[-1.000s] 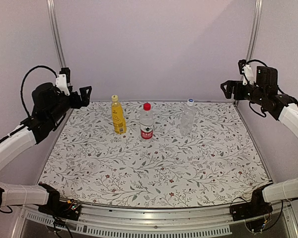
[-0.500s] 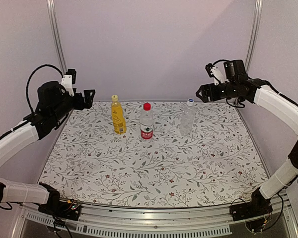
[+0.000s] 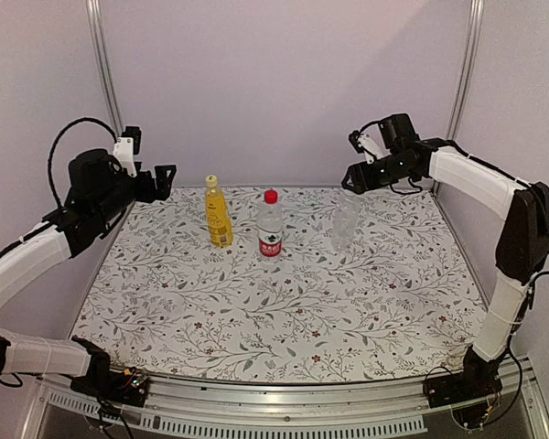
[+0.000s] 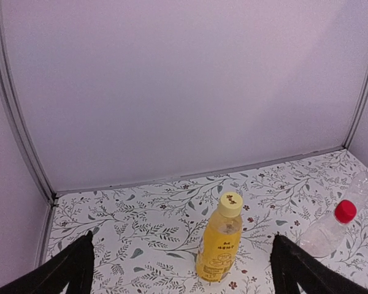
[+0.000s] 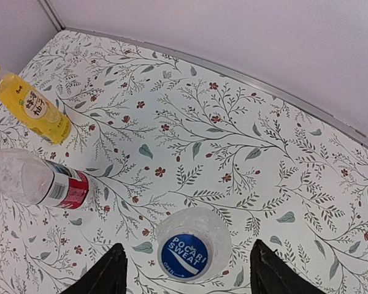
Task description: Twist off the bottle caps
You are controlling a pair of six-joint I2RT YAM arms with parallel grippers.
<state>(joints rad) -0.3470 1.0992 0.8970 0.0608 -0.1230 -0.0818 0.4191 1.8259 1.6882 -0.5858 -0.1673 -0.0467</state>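
Right wrist view, right hand (image 3: 352,178) released, fingers spread over the blue-white cap (image 5: 187,256) of the clear bottle (image 3: 344,224), upright at the table's (image 3: 284,311) far side, left hand (image 3: 163,176) released, apart from the yellow bottle (image 3: 219,219).

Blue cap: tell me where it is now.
Right wrist view, bottom centre: the blue cap tops the clear bottle, under the open right pincer, right of the red-label bottle.

Three bottles stand upright in a row, apart from one another. From left to right they are a yellow bottle (image 3: 219,222) with a yellow cap (image 3: 211,181), a red-labelled bottle (image 3: 270,234) with a red cap (image 3: 271,196), and a clear bottle (image 3: 344,225) with a blue-white cap (image 5: 187,255). All three caps are on.
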